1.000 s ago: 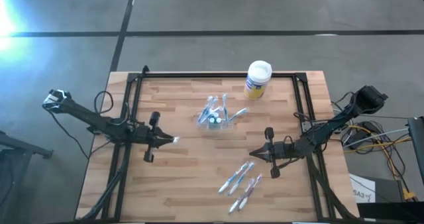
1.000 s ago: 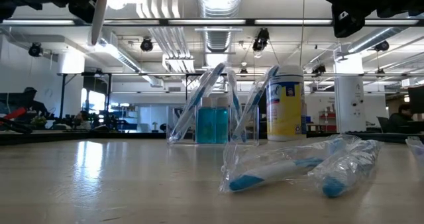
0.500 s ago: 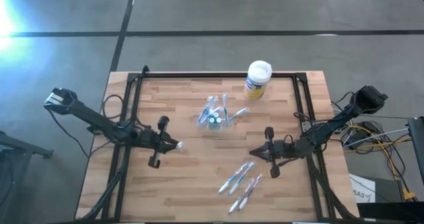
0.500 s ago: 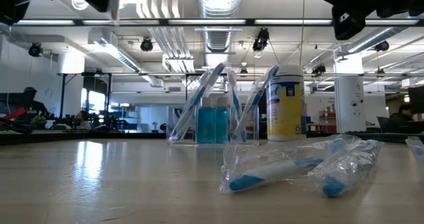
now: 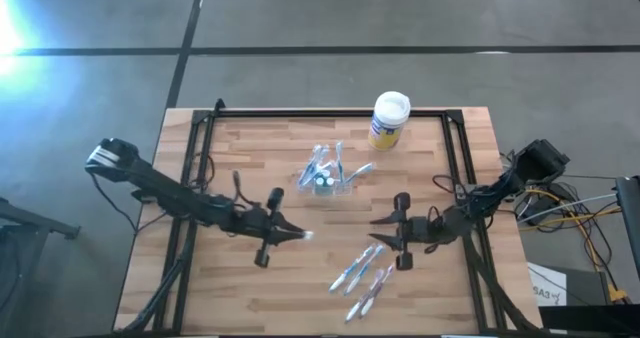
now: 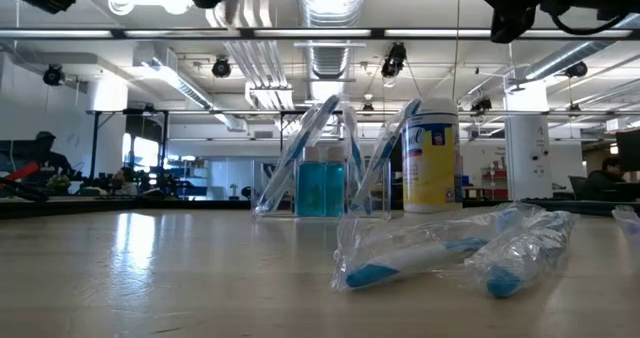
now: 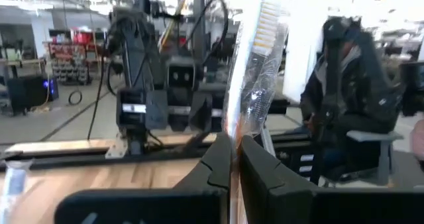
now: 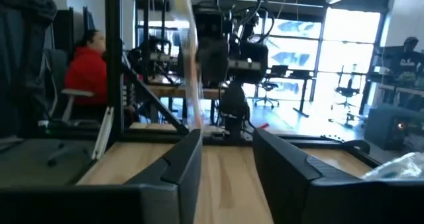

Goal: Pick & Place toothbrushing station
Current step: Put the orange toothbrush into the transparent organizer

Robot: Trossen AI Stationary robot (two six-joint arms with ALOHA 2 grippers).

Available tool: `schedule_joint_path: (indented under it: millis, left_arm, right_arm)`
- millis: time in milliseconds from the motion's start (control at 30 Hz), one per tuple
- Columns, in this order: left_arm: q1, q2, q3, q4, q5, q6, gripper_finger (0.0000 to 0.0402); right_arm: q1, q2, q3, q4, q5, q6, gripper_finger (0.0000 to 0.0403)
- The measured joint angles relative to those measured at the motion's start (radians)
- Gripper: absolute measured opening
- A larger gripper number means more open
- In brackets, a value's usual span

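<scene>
Left gripper [image 5: 298,236] clamped on a wrapped toothbrush [image 7: 255,71], above mid-worktop [image 5: 250,288]. Right gripper [image 5: 378,221] fingers apart, holding nothing, beside loose wrapped toothbrushes [image 5: 362,273]. Toothbrushing station [image 5: 326,174] stands upright toward the worktop's far centre, near the yellow canister [image 5: 389,120].

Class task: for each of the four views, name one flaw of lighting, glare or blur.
High view: white glare at the left edge. Low view: bright ceiling lights, the wrapped toothbrush up front soft. Left wrist view: background washed out and blurred. Right wrist view: bright windows, slight blur.
</scene>
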Motion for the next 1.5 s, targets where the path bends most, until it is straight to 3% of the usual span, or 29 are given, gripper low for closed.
schedule_joint_path:
  millis: [433,1100,1300,1500]
  left_arm:
    - [0.049,0.208,0.197,-0.083,0.011,0.025,0.0012]
    - [0.109,0.382,0.392,-0.203,0.043,0.028,0.0012]
    - [0.116,0.381,0.394,-0.2,0.043,0.028,0.0012]
    - [0.116,0.381,0.397,-0.204,0.05,0.027,0.0011]
  right_arm:
    - [-0.047,0.11,0.166,-0.011,-0.037,-0.011,0.0181]
    - [-0.063,0.139,0.189,-0.029,-0.12,-0.022,0.0192]
    - [-0.066,0.137,0.189,-0.03,-0.121,-0.017,0.0176]
    - [-0.077,0.137,0.192,-0.035,-0.128,0.001,0.0127]
